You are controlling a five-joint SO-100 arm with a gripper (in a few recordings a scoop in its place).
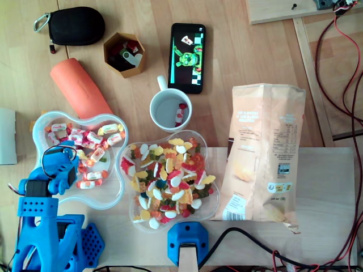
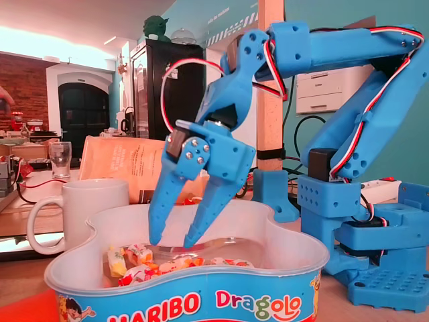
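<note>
Two candy bowls (image 1: 109,191) (image 1: 214,198), one mug (image 1: 156,105), one phone (image 1: 188,56), one bag (image 1: 264,147) (chips), one pouch (image 1: 76,25).

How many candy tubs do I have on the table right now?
2. The tub of wrapped sweets is at the left in the overhead view, with the gripper open inside it; the tub of gummies is beside it, mid-table. None looks hidden.

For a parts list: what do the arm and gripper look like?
The arm is bright blue plastic in blocky segments, with black servo motors at joints. Red, white and black cables loop along it. The gripper has two long tapered blue fingers and silver screws on its housing.
</note>
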